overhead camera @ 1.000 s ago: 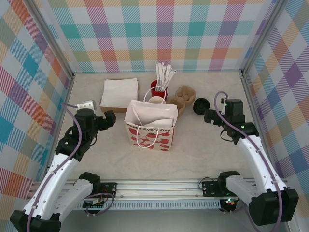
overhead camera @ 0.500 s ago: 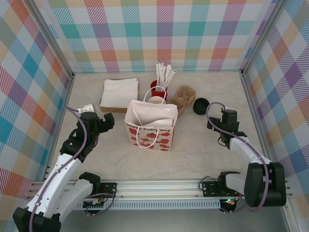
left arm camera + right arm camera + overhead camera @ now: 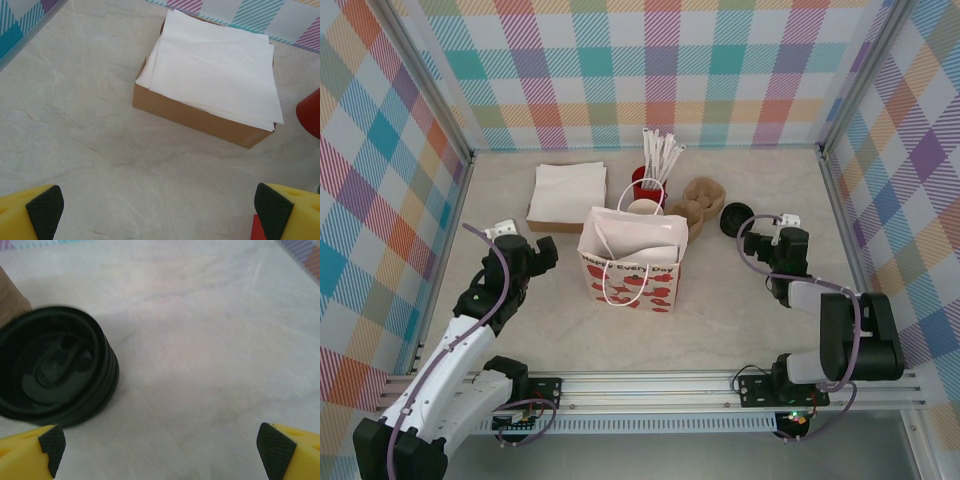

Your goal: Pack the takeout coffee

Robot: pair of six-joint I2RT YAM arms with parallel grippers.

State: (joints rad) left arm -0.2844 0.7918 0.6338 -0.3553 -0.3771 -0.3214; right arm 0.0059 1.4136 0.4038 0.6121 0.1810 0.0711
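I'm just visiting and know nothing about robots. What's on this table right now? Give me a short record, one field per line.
bag: white paper, red prints, upright and open, centre
coffee cup: cream inside, behind the bag, not in it
red cup: holds white sticks, behind the coffee cup
cup carrier: brown, right of the coffee cup
black lid: lying flat, right of the cup carrier
napkins: white stack in a cardboard box, back left
left arm: jaws open, empty
right arm: jaws open, empty
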